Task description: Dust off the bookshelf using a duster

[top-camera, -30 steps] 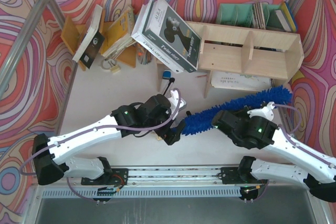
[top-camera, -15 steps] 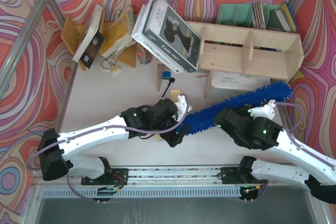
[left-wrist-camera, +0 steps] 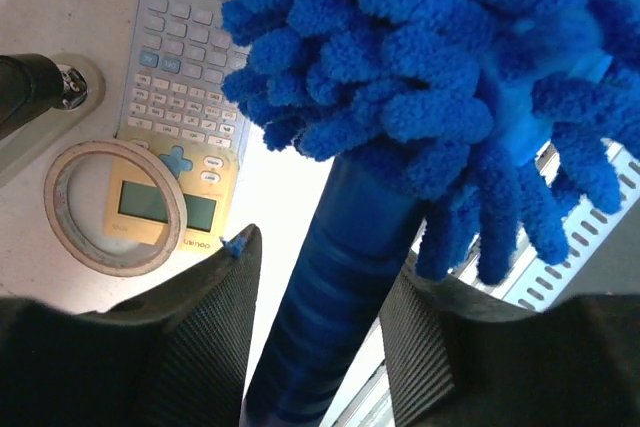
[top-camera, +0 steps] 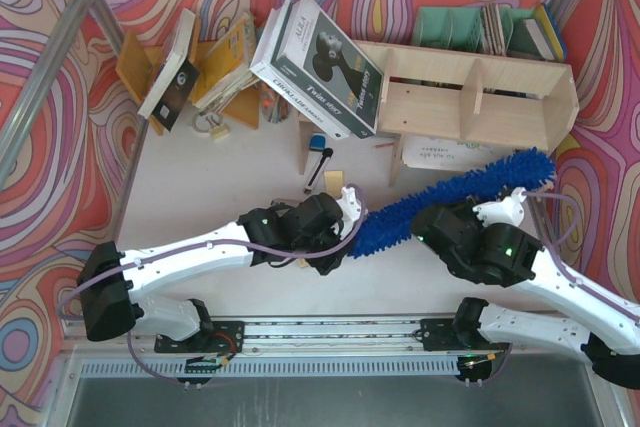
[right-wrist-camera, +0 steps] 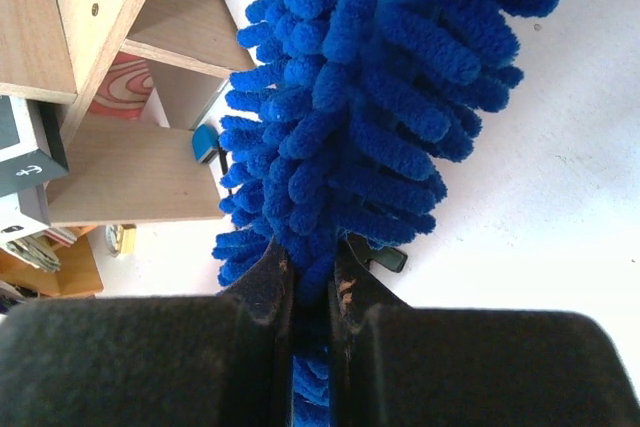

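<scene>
Holding duster [top-camera: 450, 192]: right fingers [right-wrist-camera: 270, 287] clamped on it, steadying.
Handle [left-wrist-camera: 330, 287]: left fingers [left-wrist-camera: 215, 317] apart, straddling it, likely for a sweeping grip.

Overhead; wrist close-ups on duster [top-camera: 450, 192]

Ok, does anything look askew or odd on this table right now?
The large white-and-black box sits tilted at the left end of the pale plywood bookshelf, not square to it. Also, the right pincer is clamped on the fluffy pile of the bright-blue microfiber duster, not its handle.
</scene>
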